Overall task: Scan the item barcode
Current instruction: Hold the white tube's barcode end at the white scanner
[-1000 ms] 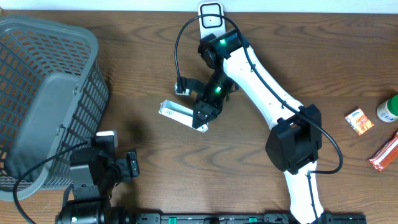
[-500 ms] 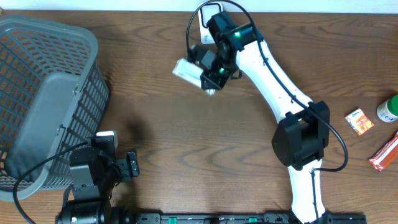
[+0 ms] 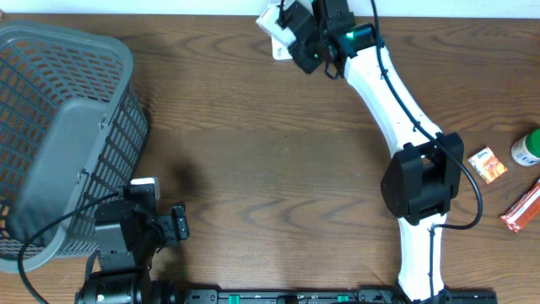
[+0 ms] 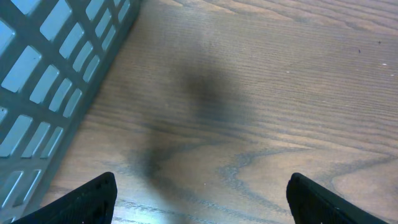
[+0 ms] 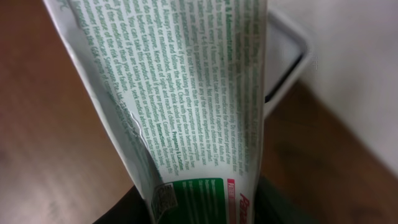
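The white tube (image 3: 274, 21) with small green print is hanging in the air at the far edge of the table (image 3: 278, 169), a little right of the middle. The right gripper (image 3: 305, 42) is grasping it at its lower end, and in the right wrist view the dark fingers (image 5: 127, 208) are pressing on both sides of the tube. In that view a small square code is showing at the tube's lower left edge. The tube is tilting over the scanner (image 5: 287, 59), a white frame with a dark window, which is lying just beside and behind it at the table's far border. I cannot tell if tube and scanner are touching.

The right arm is stretching from the near edge up to the far edge, across the right half of the table. The wood in the middle is lying bare between this arm and the grey basket (image 3: 126, 63), which is standing at the left edge.

The left gripper (image 3: 173, 226) is resting near the near left corner, just beside the basket wall, with its fingers released and wide apart, holding nothing.

At the far right edge, well apart from the tube, an orange packet (image 3: 488, 165), a green-capped bottle (image 3: 527, 149) and a red wrapper (image 3: 523, 207) are lying near each other.
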`<state>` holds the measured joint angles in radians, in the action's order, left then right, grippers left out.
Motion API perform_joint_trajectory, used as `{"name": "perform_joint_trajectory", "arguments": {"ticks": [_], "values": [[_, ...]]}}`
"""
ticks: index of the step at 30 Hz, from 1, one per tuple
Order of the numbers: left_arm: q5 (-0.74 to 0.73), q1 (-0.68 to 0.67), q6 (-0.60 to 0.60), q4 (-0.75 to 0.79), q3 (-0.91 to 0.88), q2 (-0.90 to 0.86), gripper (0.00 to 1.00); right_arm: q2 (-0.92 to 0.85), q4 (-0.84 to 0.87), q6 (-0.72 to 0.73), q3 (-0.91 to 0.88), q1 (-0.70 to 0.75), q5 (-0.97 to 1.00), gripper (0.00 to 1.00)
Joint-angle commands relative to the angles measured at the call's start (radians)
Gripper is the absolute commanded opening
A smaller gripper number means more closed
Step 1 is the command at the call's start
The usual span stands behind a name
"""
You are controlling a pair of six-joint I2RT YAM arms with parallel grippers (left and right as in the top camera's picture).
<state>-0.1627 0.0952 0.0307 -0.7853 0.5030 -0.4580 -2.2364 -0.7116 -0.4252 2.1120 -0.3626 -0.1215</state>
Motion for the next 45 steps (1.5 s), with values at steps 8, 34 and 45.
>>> {"name": "perform_joint_trajectory", "arguments": {"ticks": [8, 34, 45], "values": [[-0.009, -0.002, 0.014, 0.0, 0.002, 0.002, 0.88, -0.107, 0.281, -0.099, 0.005, -0.008, 0.448, 0.33], [-0.009, -0.002, 0.014, 0.0, 0.002, 0.002, 0.88, -0.293, 0.56, -0.477, 0.005, -0.069, 0.916, 0.13], [-0.009, -0.002, 0.014, 0.0, 0.002, 0.002, 0.88, -0.103, -0.027, -0.164, 0.005, -0.056, 0.89, 0.06]]}}
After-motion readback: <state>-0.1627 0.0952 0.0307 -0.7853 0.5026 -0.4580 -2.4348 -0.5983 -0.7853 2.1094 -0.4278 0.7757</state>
